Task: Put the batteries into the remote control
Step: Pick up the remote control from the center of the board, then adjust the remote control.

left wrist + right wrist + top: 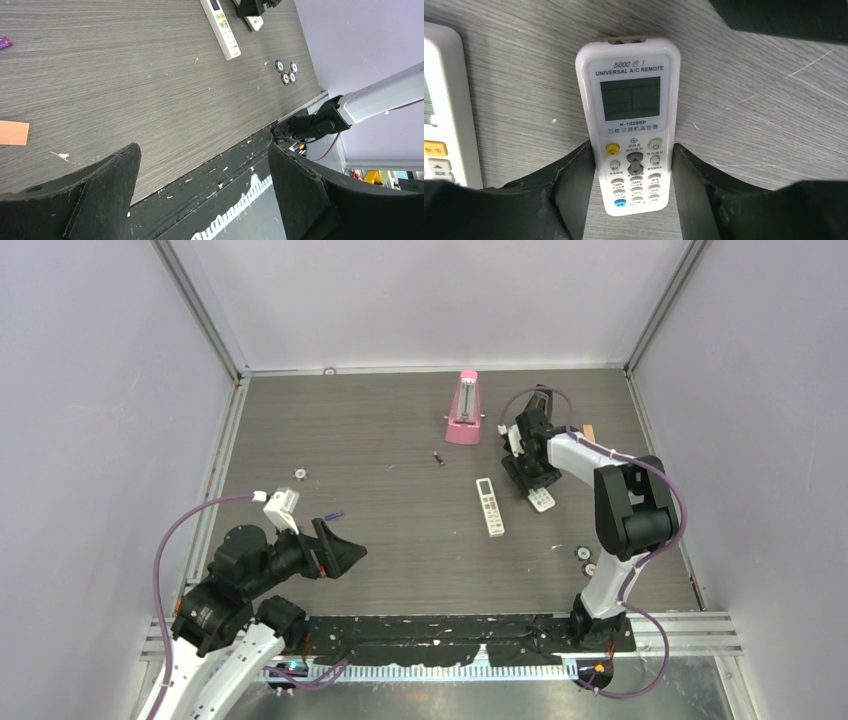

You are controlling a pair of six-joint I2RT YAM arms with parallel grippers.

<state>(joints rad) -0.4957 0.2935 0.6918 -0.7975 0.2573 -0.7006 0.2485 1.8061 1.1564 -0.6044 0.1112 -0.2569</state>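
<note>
The right gripper (631,148) is clasping the remote (631,95), lying face up on the desk (749,100) beside another remote (444,100), by its long edges, so it should be squeezing evenly and lifting level; the left gripper (204,151) is hanging wide open.

**Two remotes side by side, right of the middle of the table (400,580).**

The remote control (631,100) lies flat between the fingers of the right gripper (631,147), with the other remote (490,506) just to its left. The metronome (463,410) stands behind them, toward the back wall. One battery (438,458) lies in front of it, slightly left. Another battery (334,515) lies well off left, just behind the left gripper (204,150). A cluster of discs (584,559) sits nearer the arms, on the right.
</note>
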